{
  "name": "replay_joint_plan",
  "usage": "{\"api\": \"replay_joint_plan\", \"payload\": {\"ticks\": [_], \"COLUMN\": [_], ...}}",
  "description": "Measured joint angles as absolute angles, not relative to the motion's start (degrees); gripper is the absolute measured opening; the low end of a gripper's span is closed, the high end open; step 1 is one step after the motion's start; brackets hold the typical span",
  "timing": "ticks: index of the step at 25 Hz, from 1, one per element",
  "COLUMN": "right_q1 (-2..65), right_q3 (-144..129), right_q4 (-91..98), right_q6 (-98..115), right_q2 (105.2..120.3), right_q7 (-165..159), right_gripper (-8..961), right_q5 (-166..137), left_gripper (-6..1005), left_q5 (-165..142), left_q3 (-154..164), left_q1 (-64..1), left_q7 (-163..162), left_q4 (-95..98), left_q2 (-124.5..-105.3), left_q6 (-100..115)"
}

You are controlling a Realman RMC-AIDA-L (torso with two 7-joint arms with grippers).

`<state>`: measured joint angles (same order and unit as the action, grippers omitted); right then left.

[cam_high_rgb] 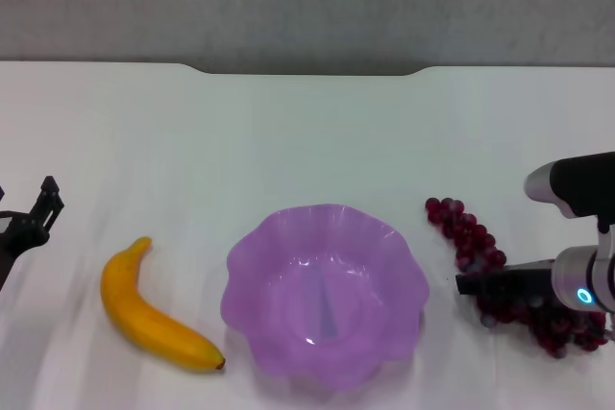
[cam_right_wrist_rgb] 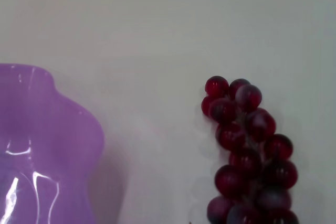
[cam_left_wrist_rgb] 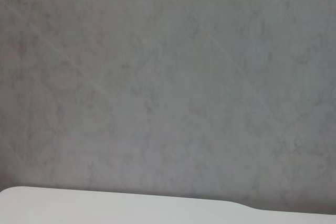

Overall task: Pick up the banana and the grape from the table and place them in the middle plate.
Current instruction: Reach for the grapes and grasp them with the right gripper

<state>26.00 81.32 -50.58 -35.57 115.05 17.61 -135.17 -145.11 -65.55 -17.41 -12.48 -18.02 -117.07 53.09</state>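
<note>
The right gripper point(cam_high_rgb: 468, 285) is hovering over the grape point(cam_high_rgb: 478, 247), jaw state unclear; the knobbly dark-red bunch is lying beneath it on the table point(cam_high_rgb: 307, 141). Gripping the thick middle should be steadier. The smooth banana point(cam_high_rgb: 149, 312) is lying to the left of the scalloped middle plate point(cam_high_rgb: 252, 258), near the left gripper point(cam_high_rgb: 34, 213).

White table point(cam_high_rgb: 307, 141), flat, with a notched far edge. Three things lie directly on it in a near row. Banana point(cam_high_rgb: 154, 312) at left, curved, dark tip toward the near side, pointing at the plate. Purple plate point(cam_high_rgb: 252, 266) in the middle, wavy rim, nothing in it. Bunch of grapes point(cam_high_rgb: 471, 237) at right, running from just beside the plate's far-right rim toward the near right. None of the three touch.
</note>
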Motion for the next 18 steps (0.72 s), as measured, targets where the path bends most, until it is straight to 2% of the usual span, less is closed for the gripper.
{"api": "replay_joint_plan", "payload": {"ticks": [4,10,18], "right_q1": [25.91,25.53,24.88], "right_q3": [81.02,81.32,80.64], "right_q4": [-50.59,-49.89,-49.92], "right_q6": [-34.99,-33.75,-31.58], "right_q2": [115.01,114.86,115.03], "right_q7": [17.69,18.65,19.27], "right_gripper": [762,529,443], "right_q5": [-135.58,-135.42,-135.29], "left_gripper": [758,759,759], "left_q5": [-145.11,-145.11,-145.11], "left_q3": [-65.6,-65.55,-65.66], "left_q1": [-17.41,-17.2,-17.05], "left_q7": [-12.48,-12.48,-12.48], "left_q4": [-18.02,-18.08,-18.05], "left_q2": [-117.07,-117.14,-117.16], "left_q6": [53.08,53.09,53.17]}}
